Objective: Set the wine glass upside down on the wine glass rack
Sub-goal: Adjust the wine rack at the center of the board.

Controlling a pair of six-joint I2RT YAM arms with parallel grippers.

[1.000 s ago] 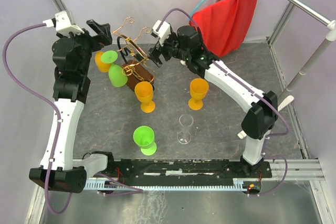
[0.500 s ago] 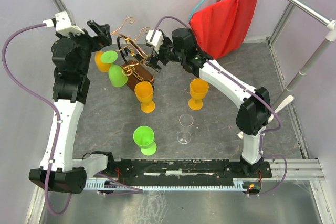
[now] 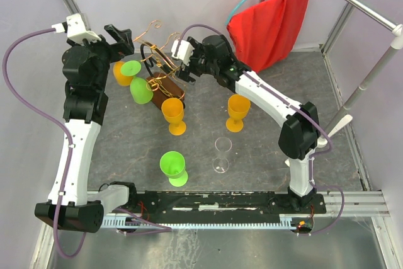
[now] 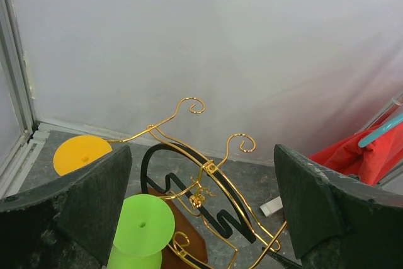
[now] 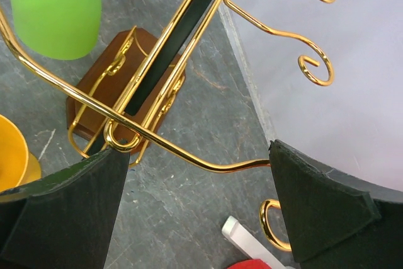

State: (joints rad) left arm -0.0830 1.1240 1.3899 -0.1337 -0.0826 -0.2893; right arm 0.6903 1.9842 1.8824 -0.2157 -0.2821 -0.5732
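Note:
The wine glass rack (image 3: 158, 67) stands at the back left, copper wire arms on a brown base (image 3: 167, 87). An orange glass (image 3: 121, 74) and a green glass (image 3: 141, 91) hang upside down on it. Upright on the table stand two orange glasses (image 3: 173, 115) (image 3: 238, 112), a green glass (image 3: 172, 167) and a clear glass (image 3: 221, 154). My left gripper (image 3: 124, 41) is open and empty above the rack (image 4: 208, 169). My right gripper (image 3: 186, 72) is open, its fingers just short of a rack wire arm (image 5: 189, 159), holding nothing.
A red cloth (image 3: 271, 23) hangs at the back right on a teal hoop. A white pole (image 3: 371, 74) leans at the right. A small white piece (image 5: 252, 244) lies on the floor by the back wall. Walls close in behind and to the left.
My right arm has come down and turned at the rack, so its open fingers are now just short of a wire arm. The left arm and the glasses have not moved.

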